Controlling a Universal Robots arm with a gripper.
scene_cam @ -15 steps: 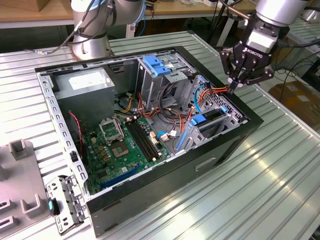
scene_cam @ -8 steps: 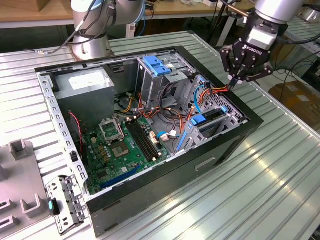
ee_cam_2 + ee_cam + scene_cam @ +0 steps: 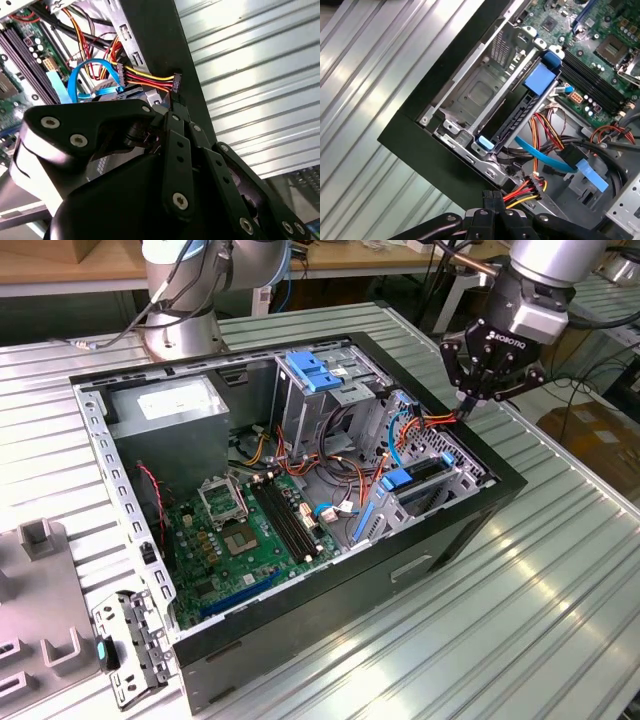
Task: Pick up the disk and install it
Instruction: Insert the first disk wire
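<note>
Going left to right in the exterior view: the motherboard (image 3: 240, 530) sits low in the open PC case (image 3: 330, 585). The disk (image 3: 424, 470) is already slotted into the drive cage (image 3: 470, 95) at the case's right corner, blue rails showing. My claw (image 3: 467, 403) hangs over that edge, fingers shut and empty just beside the black power connector (image 3: 175, 82) with its red and yellow wires.

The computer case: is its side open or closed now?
Open. In the exterior view the computer case has no panel on its upward side, and the motherboard and drive cage lie exposed.
</note>
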